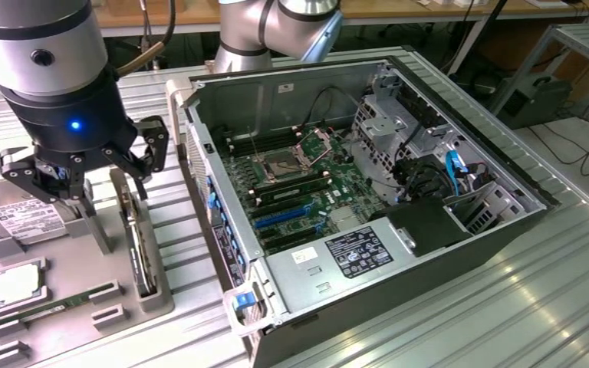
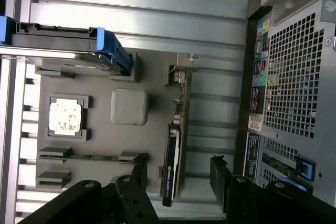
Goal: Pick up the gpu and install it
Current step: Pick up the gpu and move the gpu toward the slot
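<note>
gripper [image 1: 88, 175] wide open, holding nothing, hovering over gpu [image 1: 137, 238]. gpu stands on edge in slot of gray tray [image 1: 70, 268], just beside open computer case [image 1: 264, 100]. wrist view: fingers [image 2: 137, 179] straddle gpu, apparently not touching.

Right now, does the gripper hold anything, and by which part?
Nothing is held. The gripper hovers with open jaws above the gpu, apart from it.

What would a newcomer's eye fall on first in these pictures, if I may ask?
First the open computer case in the middle of the exterior view, its green motherboard bared. Then the black claw, open, hanging over the grey tray at that view's left, where the gpu stands on edge.
</note>
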`<state>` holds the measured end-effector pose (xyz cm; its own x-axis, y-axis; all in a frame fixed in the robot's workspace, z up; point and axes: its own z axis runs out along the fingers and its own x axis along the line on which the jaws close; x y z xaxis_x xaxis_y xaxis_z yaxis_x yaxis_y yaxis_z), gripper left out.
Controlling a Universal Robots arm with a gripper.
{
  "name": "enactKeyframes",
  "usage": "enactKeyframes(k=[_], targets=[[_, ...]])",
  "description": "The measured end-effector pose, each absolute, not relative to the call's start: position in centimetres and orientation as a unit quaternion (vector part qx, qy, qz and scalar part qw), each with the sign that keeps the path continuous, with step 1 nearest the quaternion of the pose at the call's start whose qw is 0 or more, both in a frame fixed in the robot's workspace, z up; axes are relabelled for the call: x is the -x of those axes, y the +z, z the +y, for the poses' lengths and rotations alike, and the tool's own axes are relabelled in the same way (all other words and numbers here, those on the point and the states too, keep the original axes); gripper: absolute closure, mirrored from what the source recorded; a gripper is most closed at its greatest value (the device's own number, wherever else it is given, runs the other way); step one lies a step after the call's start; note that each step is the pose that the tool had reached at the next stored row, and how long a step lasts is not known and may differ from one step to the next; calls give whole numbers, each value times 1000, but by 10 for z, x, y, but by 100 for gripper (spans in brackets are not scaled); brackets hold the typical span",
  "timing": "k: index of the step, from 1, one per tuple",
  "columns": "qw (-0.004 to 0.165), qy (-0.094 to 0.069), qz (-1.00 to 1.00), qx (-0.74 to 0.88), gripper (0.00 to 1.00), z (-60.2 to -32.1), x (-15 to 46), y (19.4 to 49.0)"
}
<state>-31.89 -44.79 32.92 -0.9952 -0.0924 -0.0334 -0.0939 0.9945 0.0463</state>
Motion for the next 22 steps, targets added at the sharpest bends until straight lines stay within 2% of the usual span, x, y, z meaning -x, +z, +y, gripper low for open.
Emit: enactKeyframes(k=[22], targets=[[16, 24, 998, 48, 40, -453, 319, 299]])
